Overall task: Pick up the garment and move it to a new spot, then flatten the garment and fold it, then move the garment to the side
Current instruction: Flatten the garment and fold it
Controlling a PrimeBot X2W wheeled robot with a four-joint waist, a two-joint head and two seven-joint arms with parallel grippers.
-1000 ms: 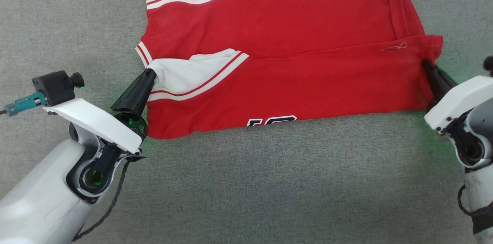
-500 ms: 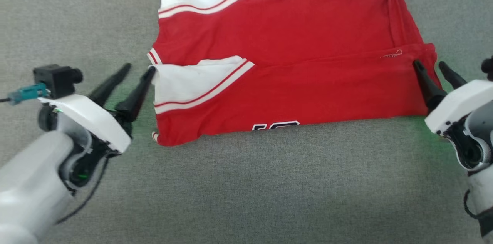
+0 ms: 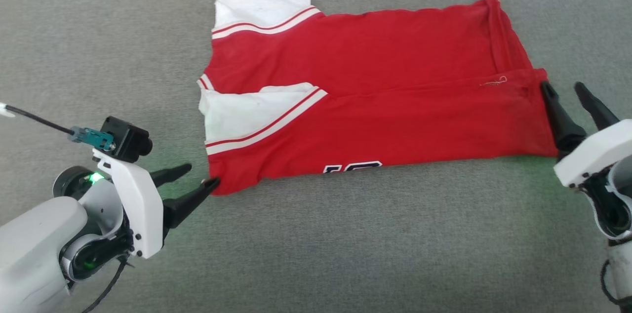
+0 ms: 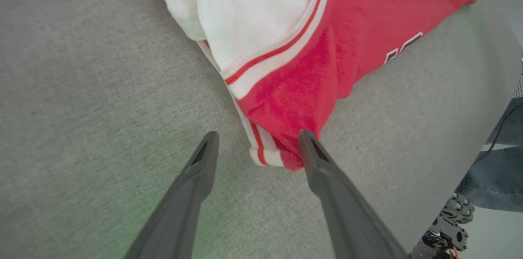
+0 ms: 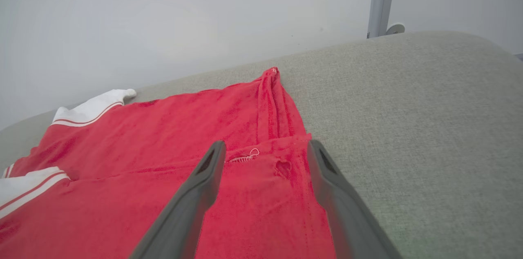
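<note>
Grey fabric surface [image 3: 316, 244], garment [image 3: 395, 56] lying on it folded lengthwise, lettering peeking out at the near edge. Left gripper [image 3: 204, 175] and right gripper [image 3: 560, 84] sit at its two ends, both spread wide and holding nothing. Risk imo: the next grab catches only the top layer and the fold slides apart.

Cameras sharing the garment [image 3: 385, 105]
Head is looking down from afar; wrists are looking closely, its edges between their fingers [image 4: 192, 193].
</note>
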